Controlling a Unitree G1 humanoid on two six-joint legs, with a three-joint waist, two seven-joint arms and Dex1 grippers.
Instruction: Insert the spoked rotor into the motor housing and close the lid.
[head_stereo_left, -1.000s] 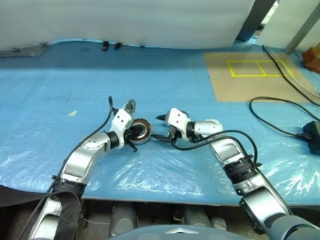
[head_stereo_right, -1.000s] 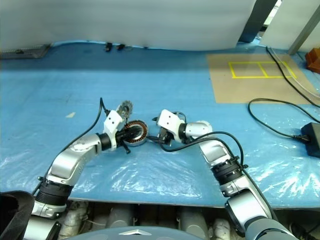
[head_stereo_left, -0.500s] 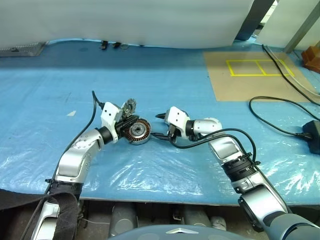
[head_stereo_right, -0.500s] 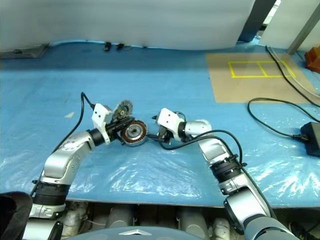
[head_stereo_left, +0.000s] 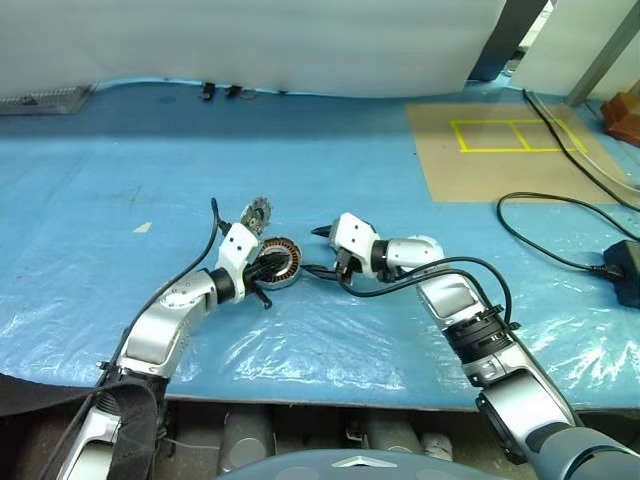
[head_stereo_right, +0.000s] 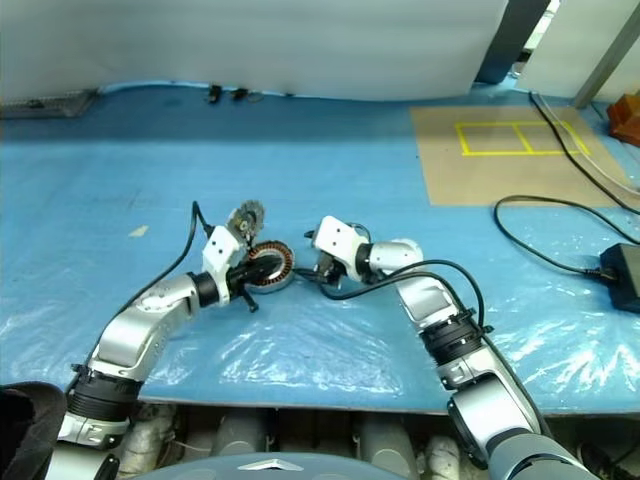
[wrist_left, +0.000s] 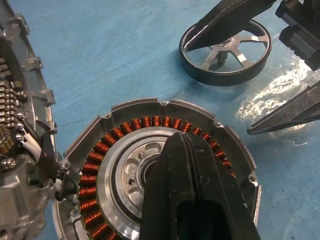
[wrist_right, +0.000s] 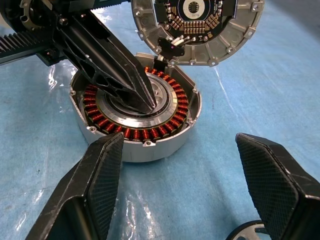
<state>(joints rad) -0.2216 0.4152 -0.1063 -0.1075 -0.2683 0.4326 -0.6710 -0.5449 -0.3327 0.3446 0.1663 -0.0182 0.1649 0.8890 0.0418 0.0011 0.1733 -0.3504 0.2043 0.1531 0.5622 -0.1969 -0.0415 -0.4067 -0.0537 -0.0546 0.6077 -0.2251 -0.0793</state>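
- Work surface: a table (head_stereo_left: 120, 180) covered in blue plastic sheet, with a brown board (head_stereo_left: 510, 150) marked in yellow tape at the far right and a black cable (head_stereo_left: 560, 230) lying at the right.
- Motor housing (wrist_right: 137, 117): sits open at table centre, copper windings exposed. Its hinged lid (wrist_right: 197, 22) stands raised on the far side, circuit face towards the housing.
- Spoked rotor (wrist_left: 226, 55): lies flat on the sheet just to the right of the housing, partly under one of the right gripper's spread fingers. It is not inserted.
- Left gripper (wrist_left: 192, 165): fingers pressed together, holding nothing; the tips rest inside the housing at the central hub.
- Right gripper (head_stereo_right: 322, 262): jaws standing wide apart, empty, positioned just right of the housing over the rotor.
- Risk, obstruction: the left fingers occupy the hub. If they are not withdrawn first, the rotor would likely collide with them on insertion.
- Risk, displacement: pressure from the left tips could slide or tip the housing on the slick plastic.
- Risk, grip: the rotor lies flat and low; a shallow pinch on its rim may slip.
- Risk, lid: a knock from either arm could drop the raised lid prematurely.
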